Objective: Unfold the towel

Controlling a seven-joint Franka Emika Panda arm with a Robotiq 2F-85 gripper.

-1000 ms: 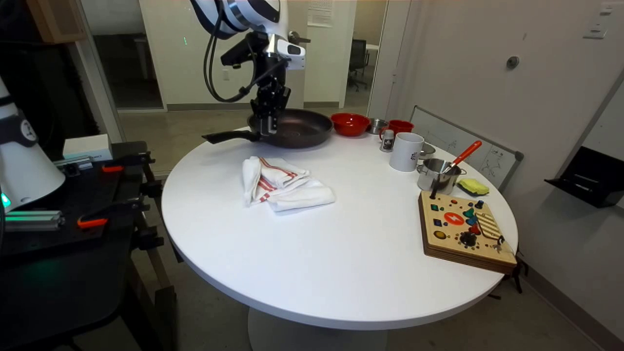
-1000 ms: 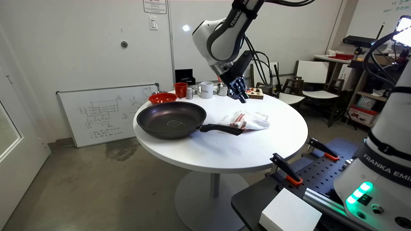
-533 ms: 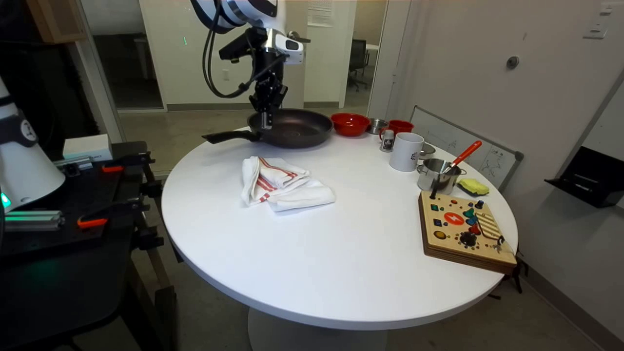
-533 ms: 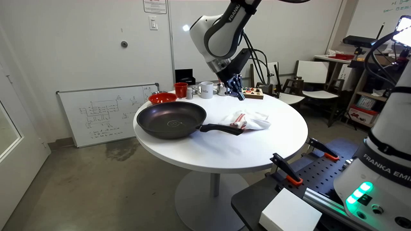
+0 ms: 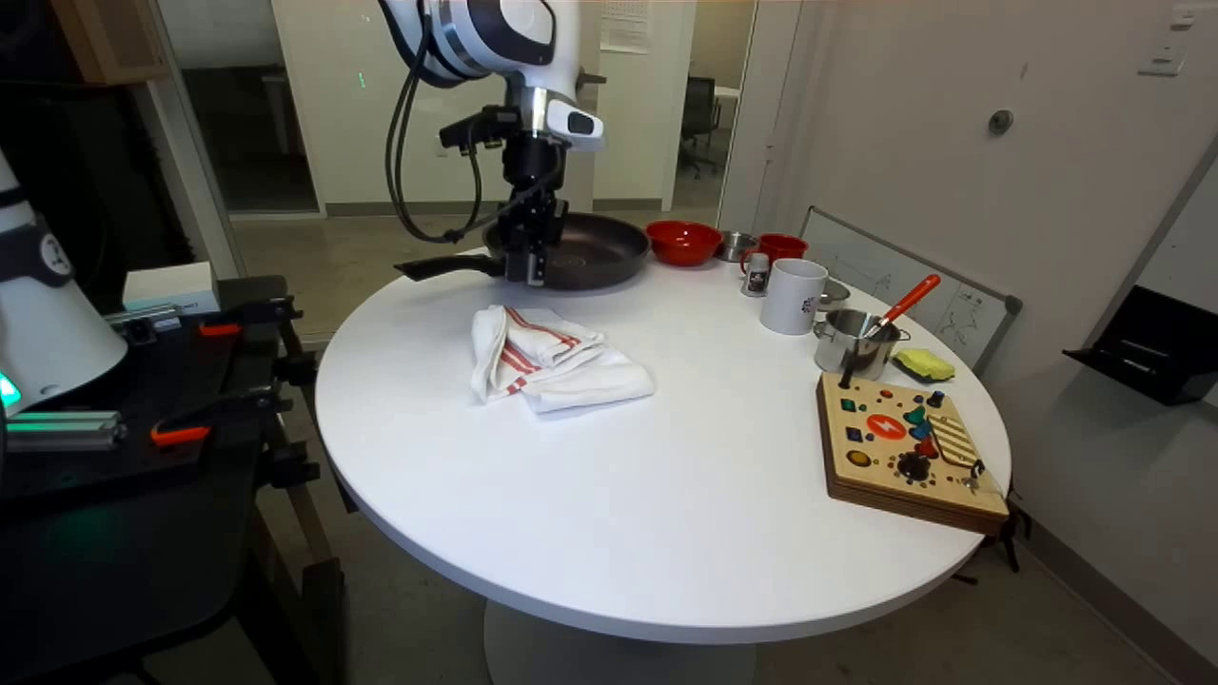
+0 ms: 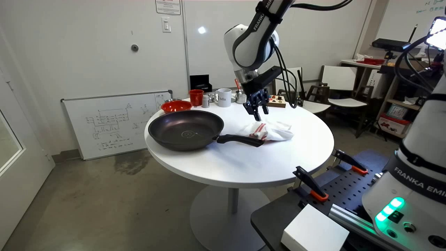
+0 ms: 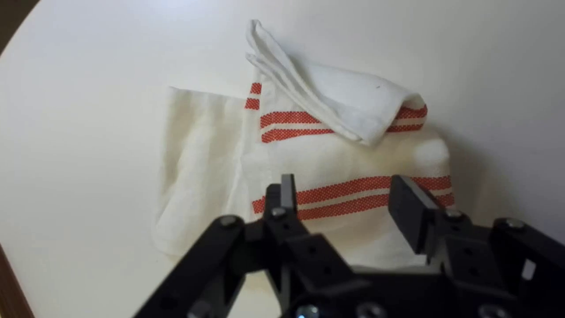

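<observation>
The towel is white cloth with red stripes, lying crumpled and partly folded on the round white table, in both exterior views [image 5: 571, 366] [image 6: 277, 131]. In the wrist view the towel [image 7: 344, 159] has a folded-over flap at its top, and a plainer white part sticks out to the left. My gripper [image 7: 343, 180] is open and empty, its two fingers apart over the lower red stripes. In both exterior views the gripper [image 5: 526, 276] [image 6: 261, 115] points down above the towel, with no clear contact. The lower towel is partly hidden by the gripper in the wrist view.
A black frying pan [image 5: 595, 249] stands beside the towel, its handle [image 6: 240, 139] close to it. A red bowl [image 5: 683, 244], a white mug [image 5: 794, 297], a metal pot [image 5: 850, 344], a yellow sponge [image 5: 923, 364] and a wooden board [image 5: 904, 457] line the table's edge.
My gripper first rose slightly, then came down lower and turned to point more straight down, its fingers showing apart. The towel has stayed in place.
</observation>
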